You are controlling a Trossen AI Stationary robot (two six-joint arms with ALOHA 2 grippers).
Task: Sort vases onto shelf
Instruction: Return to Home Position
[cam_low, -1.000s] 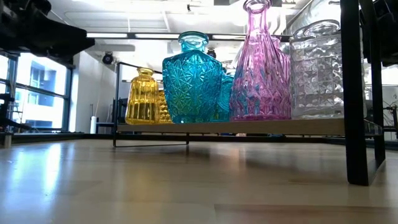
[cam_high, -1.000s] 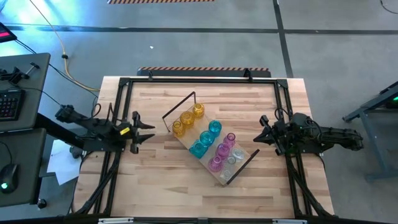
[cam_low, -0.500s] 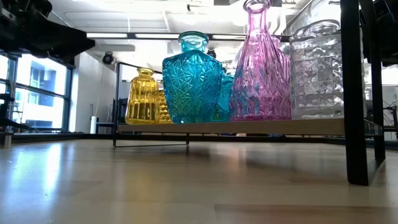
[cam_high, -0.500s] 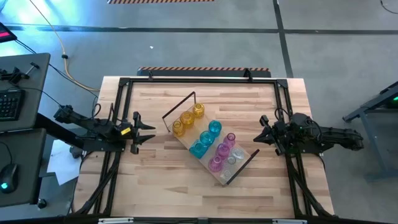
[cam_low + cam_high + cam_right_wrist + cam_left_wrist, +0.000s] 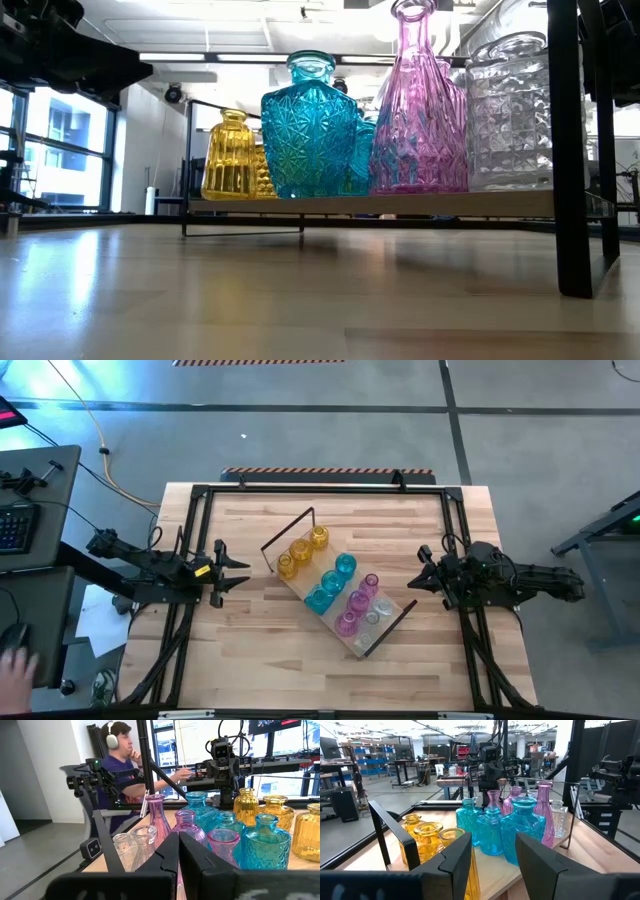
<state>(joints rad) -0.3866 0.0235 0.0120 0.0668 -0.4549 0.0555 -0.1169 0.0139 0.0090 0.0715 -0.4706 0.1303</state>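
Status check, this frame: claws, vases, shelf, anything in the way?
Left claw open, left side of table. Right claw shut, right side. Vases all on shelf, grouped by colour. Nothing between claws and shelf.

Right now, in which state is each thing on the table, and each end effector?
shelf: standing on the table, diagonal.
yellow vases: upright, at one end of the shelf.
blue vases: upright, middle of the shelf.
pink vases: upright, beside the blue ones.
clear vases: upright, at the opposite end.
left end effector: open, empty, left table edge.
right end effector: shut, empty, right table edge.
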